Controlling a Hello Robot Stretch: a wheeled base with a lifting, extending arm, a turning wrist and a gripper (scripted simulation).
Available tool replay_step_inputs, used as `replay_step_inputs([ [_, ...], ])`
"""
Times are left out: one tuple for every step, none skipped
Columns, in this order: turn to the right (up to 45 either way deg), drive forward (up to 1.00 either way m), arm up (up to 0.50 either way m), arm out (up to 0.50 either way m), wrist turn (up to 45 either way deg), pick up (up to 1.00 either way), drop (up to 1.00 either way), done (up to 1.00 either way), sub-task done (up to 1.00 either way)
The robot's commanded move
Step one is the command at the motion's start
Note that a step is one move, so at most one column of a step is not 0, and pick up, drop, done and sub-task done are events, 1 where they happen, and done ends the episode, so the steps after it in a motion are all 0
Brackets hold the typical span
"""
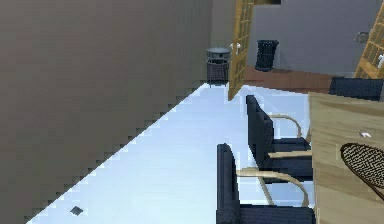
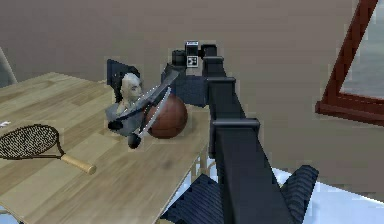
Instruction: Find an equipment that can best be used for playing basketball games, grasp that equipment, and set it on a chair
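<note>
An orange-brown basketball [image 2: 166, 117] sits at the far end of my arm, above the wooden table [image 2: 90, 185] near its right edge. My gripper [image 2: 124, 132] reaches across the ball's left side, its thin fingers [image 2: 150, 105] running along it. I cannot tell whether the gripper holds the ball or the ball rests on the table. A dark blue chair [image 2: 240, 200] stands at the table's edge below the arm. In the forward view, two dark blue chairs with wooden armrests [image 1: 268, 130] [image 1: 240, 185] are drawn up to the table [image 1: 340, 125].
A tennis racket [image 2: 35, 143] [image 1: 365, 165] lies on the table and a small bust [image 2: 128, 88] stands to the left of the ball. A red-framed panel [image 2: 355, 70] hangs on the arm side view's right. Pale open floor [image 1: 170, 140] runs ahead to a small grey bin [image 1: 218, 65], a dark bin [image 1: 266, 52] and a wooden door [image 1: 240, 45].
</note>
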Motion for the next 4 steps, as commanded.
replay_step_inputs([
  [0.0,0.0,0.0,0.0,45.0,0.0,0.0,0.0,0.0],
  [0.0,0.0,0.0,0.0,45.0,0.0,0.0,0.0,0.0],
  [0.0,0.0,0.0,0.0,15.0,0.0,0.0,0.0,0.0],
  [0.0,0.0,-0.2,0.0,0.0,0.0,0.0,0.0,0.0],
])
